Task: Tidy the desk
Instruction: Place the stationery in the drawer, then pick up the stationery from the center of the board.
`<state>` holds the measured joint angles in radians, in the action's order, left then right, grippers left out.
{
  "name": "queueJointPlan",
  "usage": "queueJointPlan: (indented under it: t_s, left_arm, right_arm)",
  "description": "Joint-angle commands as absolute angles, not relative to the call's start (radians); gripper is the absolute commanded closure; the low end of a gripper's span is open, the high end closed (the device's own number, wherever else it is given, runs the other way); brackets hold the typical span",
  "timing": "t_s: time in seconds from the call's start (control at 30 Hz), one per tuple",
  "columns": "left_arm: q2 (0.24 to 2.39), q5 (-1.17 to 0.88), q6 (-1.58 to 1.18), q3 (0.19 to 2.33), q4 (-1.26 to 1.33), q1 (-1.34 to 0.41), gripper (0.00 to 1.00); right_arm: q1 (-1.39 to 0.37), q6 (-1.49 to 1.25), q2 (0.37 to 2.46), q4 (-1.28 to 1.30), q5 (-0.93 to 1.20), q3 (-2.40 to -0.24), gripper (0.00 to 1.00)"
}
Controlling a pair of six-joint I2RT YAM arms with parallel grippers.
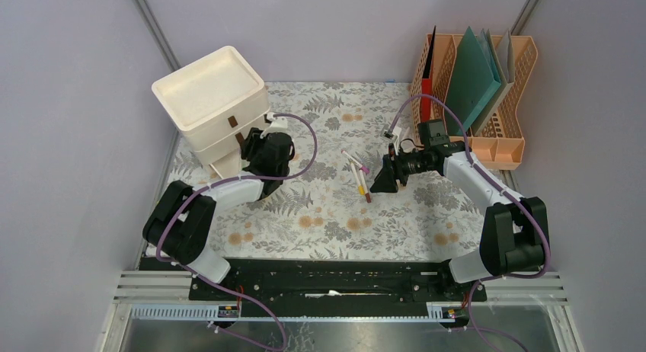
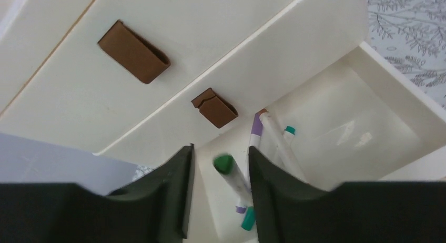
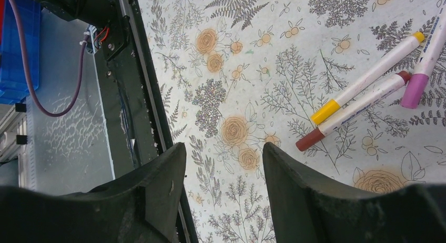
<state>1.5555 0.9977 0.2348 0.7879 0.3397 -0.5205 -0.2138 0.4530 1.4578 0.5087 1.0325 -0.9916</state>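
The desk surface [image 1: 335,215] lies under both my arms, with a white drawer unit [image 1: 206,93] at its far left. Its open drawer [image 2: 336,122] holds several markers. My left end effector [image 2: 220,164] hangs above it, parted, with a green-capped marker [image 2: 226,166] seemingly loose between. I should let it drop fully inside. My right end effector [image 3: 223,169] gapes empty beside three markers [image 3: 363,93].

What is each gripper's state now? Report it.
Left gripper: open, a green-capped marker loose between its jaws above the drawer.
Right gripper: open, holding nothing.
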Motion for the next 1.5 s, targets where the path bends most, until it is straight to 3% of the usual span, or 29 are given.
queueJointPlan:
  t_s: [0.0, 0.17, 0.27, 0.4, 0.63, 0.87, 1.0, 1.2, 1.47]
  left_arm:
    - [1.554, 1.089, 0.217, 0.847, 0.339, -0.537, 0.45]
    - [1.482, 1.068, 0.138, 0.85, 0.276, -0.613, 0.17]
    - [1.397, 0.935, 0.014, 0.841, 0.203, -0.64, 0.02]
    - [1.242, 0.616, -0.153, 0.77, 0.202, -0.64, 0.01]
    - [1.047, 0.142, -0.386, 0.543, 0.448, -0.638, 0.01]
    - [1.113, -0.144, -0.72, 0.457, 0.644, -0.642, 0.01]
    - [1.22, -0.173, -0.8, 0.481, 0.667, -0.672, 0.01]
    - [1.309, -0.05, -0.759, 0.552, 0.546, -0.733, 0.01]
    - [1.151, 0.288, -0.44, 0.517, 0.379, -0.741, 0.01]
  right_arm:
    - [-0.215, 0.475, 1.464, 0.525, 1.025, -1.027, 0.37]
    - [-0.214, 0.484, 1.464, 0.531, 1.014, -1.031, 0.37]
    - [-0.215, 0.492, 1.458, 0.535, 1.002, -1.032, 0.37]
    - [-0.215, 0.497, 1.449, 0.536, 0.983, -1.032, 0.37]
    - [-0.215, 0.509, 1.444, 0.537, 0.955, -1.032, 0.37]
    - [-0.215, 0.515, 1.436, 0.536, 0.929, -1.033, 0.37]
    - [-0.213, 0.515, 1.434, 0.537, 0.911, -1.034, 0.37]
    - [-0.213, 0.497, 1.431, 0.517, 0.849, -1.032, 0.36]
    - [-0.213, 0.392, 1.416, 0.416, 0.609, -1.028, 0.35]
